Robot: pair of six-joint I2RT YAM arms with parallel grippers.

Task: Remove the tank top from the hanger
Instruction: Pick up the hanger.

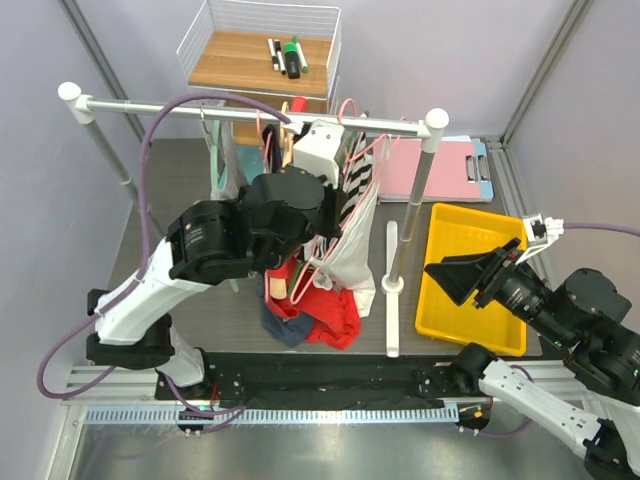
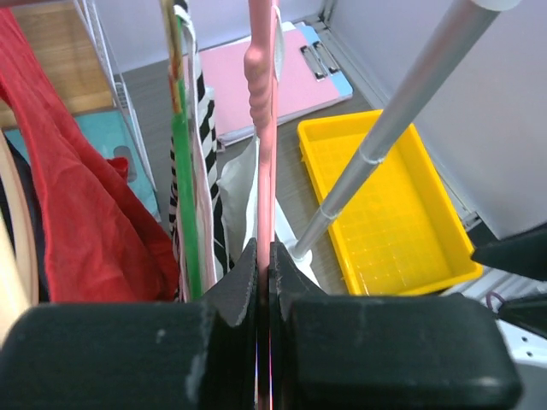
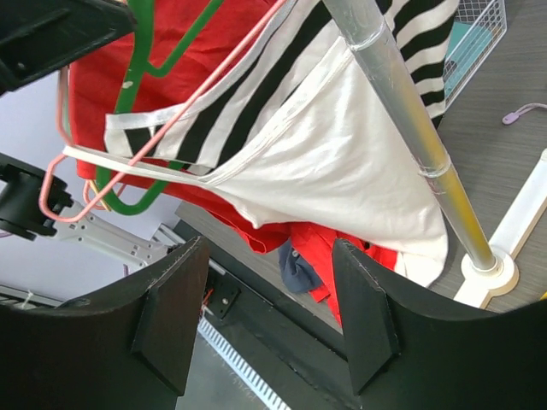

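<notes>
Across the upper part of the top view runs the clothes rail (image 1: 250, 108), above the dark counter (image 1: 180, 200), and the left arm (image 1: 240, 235) reaches in under it at centre frame. At centre right sits the yellow tray (image 1: 460, 225), with the right arm hanging over it.

Now the tank top (image 3: 342, 162): striped black and white up top, plain white below. It hangs on the pink hanger (image 2: 261, 102) just left of the rail's upright post (image 3: 410, 120), with a red garment (image 1: 325, 305) crowding it lower down.

The left end effector (image 2: 263, 273) is clenched on the pink hanger, jaws pressed tight around its bar. The right end effector (image 3: 267, 290) is released, fingers spread wide and empty, facing the white cloth.

So this looks like hold-and-strip: hanger pinned, top not yet drawn off. The next move, I'd say, calls for the right one to close in on a strap or the hem and pull it off the hanger's shoulder.

Room is tight. The post stands right beside the cloth and a green hanger (image 3: 145, 51) tangles near the pink one. Open space lies toward the tray.
</notes>
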